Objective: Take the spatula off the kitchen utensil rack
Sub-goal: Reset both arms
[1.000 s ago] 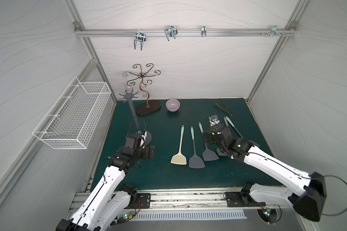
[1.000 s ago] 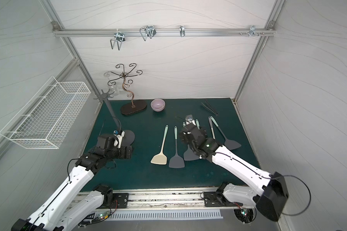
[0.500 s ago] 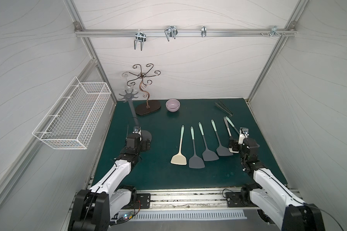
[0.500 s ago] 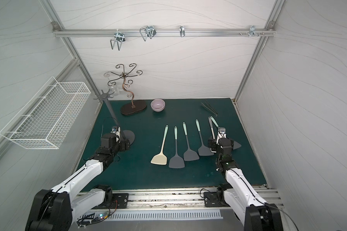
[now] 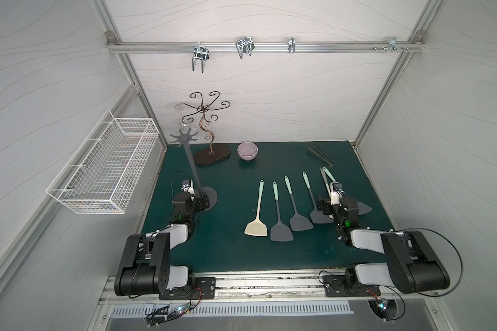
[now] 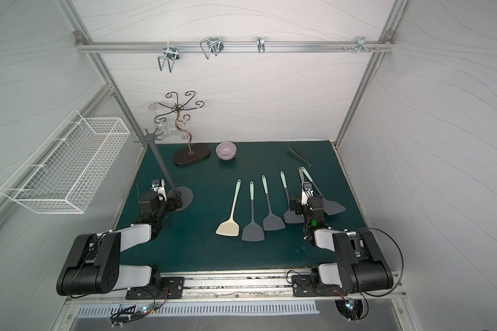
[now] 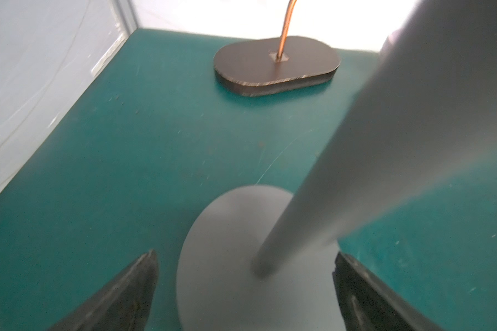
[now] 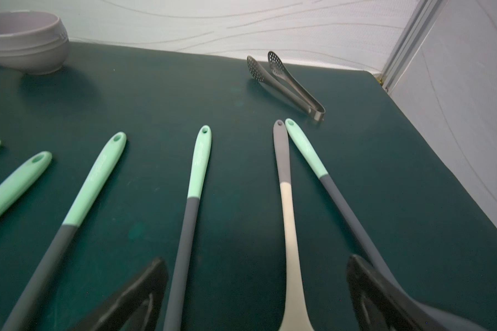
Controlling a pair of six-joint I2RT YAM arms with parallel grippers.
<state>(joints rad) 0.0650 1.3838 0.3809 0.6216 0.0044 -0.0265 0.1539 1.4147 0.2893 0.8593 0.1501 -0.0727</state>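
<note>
Where spatulas (image 5: 281,232) lie, tongs (image 5: 320,155) (metal) sit beyond.

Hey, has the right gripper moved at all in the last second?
Yes. The right gripper drew back toward the robot's right, off the mint-handled spatula whose handle it covered a second ago.

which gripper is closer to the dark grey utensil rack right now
Left. The left gripper sits at the base of the kitchen utensil rack, open jaws either side of its pole. The right gripper is across the mat, open over the spatulas.
</note>
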